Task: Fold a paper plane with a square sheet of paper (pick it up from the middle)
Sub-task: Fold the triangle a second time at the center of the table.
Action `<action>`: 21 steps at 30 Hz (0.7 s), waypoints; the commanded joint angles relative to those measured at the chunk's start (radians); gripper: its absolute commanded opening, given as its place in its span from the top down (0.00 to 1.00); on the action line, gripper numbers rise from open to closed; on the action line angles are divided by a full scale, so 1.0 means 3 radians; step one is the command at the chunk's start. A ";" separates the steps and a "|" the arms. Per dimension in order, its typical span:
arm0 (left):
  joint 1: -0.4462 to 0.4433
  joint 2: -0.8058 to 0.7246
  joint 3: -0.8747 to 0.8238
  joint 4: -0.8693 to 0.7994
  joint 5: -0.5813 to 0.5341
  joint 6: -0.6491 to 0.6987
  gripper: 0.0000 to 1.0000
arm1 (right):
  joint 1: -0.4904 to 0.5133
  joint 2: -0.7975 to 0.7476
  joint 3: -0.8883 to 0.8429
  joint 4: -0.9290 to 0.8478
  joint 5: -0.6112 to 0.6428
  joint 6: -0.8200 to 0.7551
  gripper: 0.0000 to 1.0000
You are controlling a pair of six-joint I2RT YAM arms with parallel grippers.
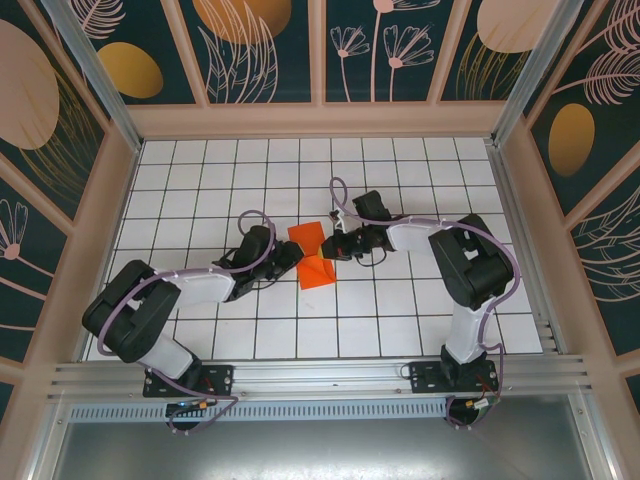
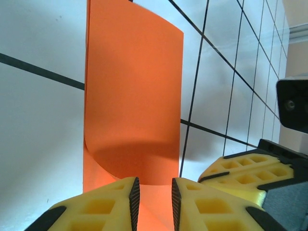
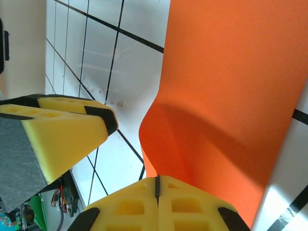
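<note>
Seen from above, the left gripper [image 1: 296,253] and right gripper [image 1: 338,244] crowd over the square sheet of paper [image 1: 318,270], hiding its side edges. It sits mid-table [image 1: 200,170] with bare tiles on every side. At the wrists, the left jaws stand narrowly apart around the curled, plain orange sheet's edge, and the right jaws are pinched shut on it.

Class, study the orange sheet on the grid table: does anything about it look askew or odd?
Yes. The square sheet of paper is not flat: it bows up in a loose, uncreased curl, lying at an angle on the table, pinched by the right gripper.
</note>
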 commanded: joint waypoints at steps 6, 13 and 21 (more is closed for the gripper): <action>0.0009 0.0068 -0.0011 0.0465 0.0359 0.0007 0.73 | 0.0015 0.0126 0.0215 -0.0184 0.0456 -0.0206 1.00; -0.0037 0.0307 0.0137 0.0563 0.0598 0.0047 0.76 | -0.0004 0.0165 0.0283 -0.0260 0.0588 -0.0260 1.00; -0.0053 0.0530 0.0280 0.0564 0.0677 0.0065 0.77 | -0.0010 0.0208 0.0333 -0.0278 0.0638 -0.0286 1.00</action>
